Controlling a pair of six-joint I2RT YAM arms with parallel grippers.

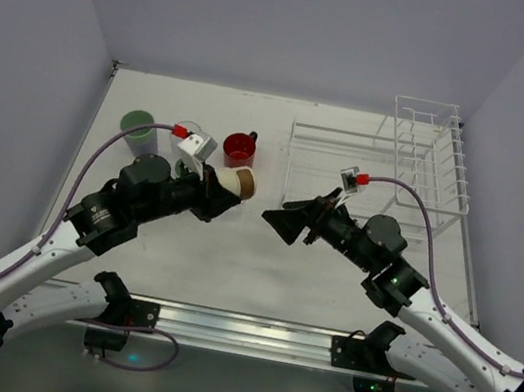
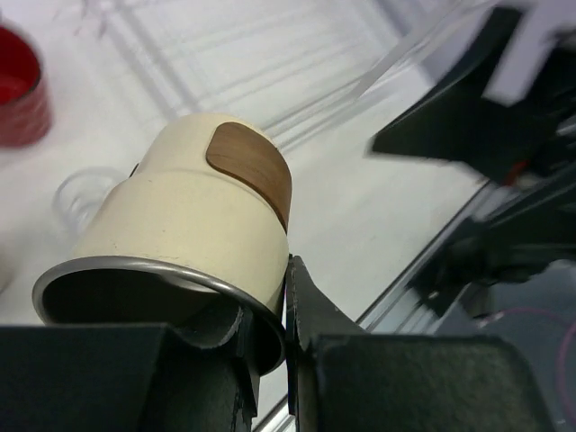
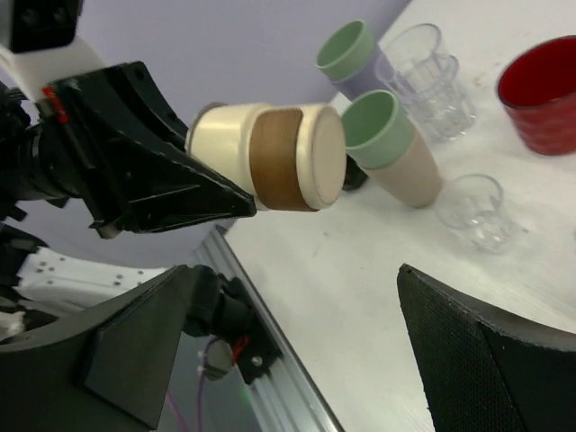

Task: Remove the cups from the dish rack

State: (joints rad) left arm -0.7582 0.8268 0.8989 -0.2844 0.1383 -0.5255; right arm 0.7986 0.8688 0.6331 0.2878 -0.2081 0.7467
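My left gripper (image 1: 225, 194) is clamped on the metal rim of the cream cup with the brown band (image 1: 241, 183). The cup lies on its side above the white table (image 1: 232, 252), base pointing at my right gripper (image 1: 275, 217), which hangs opposite, jaws spread wide, apart from it. The red mug (image 1: 240, 149) stands behind, left of the white wire dish rack (image 1: 430, 165).

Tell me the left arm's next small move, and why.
Probably turn the cream cup upright and lower it well in front of the red mug: the left gripper pinches its rim, holding it sideways above the table, and the right gripper is open, apart from it.
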